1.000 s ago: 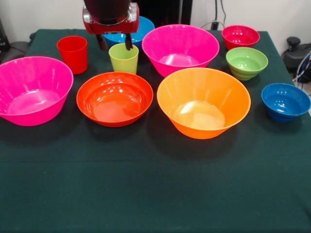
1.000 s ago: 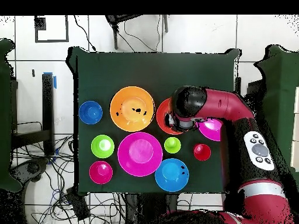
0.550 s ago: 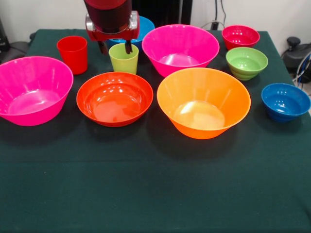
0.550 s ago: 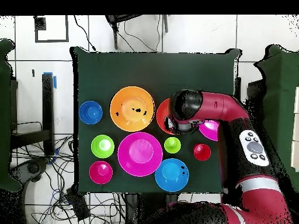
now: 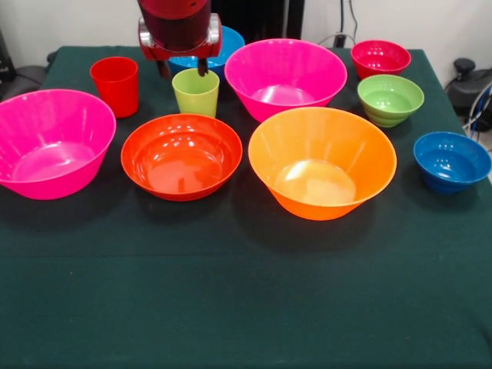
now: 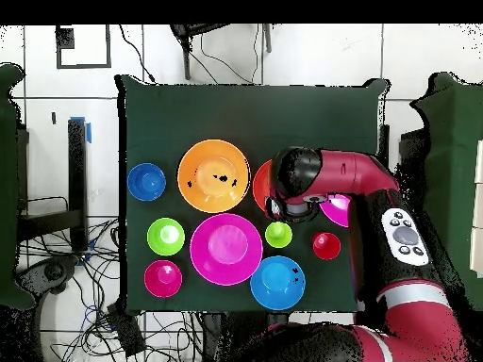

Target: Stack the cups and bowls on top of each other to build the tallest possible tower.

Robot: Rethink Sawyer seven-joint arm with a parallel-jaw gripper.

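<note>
gripper (image 5: pixel 183 69) lowered slightly, shifted toward lime cup (image 5: pixel 195 91)

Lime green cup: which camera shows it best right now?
The front view: the lime green cup stands upright, side and rim visible, just below the claw. Overhead shows only a small green disc beside the arm.

Dark green cloth (image 5: pixel 246 307) covers the table, lying flat with faint creases toward the near edge; white tiled floor (image 6: pixel 311 57) surrounds it in the overhead view; tangled black cables (image 6: pixel 90 292) trail over the tiles beside the table; a strip of blue tape (image 6: pixel 88 129) sits on a dark upright panel (image 6: pixel 76 179) nearby; a black square outline (image 6: pixel 83 47) marks the floor.
</note>
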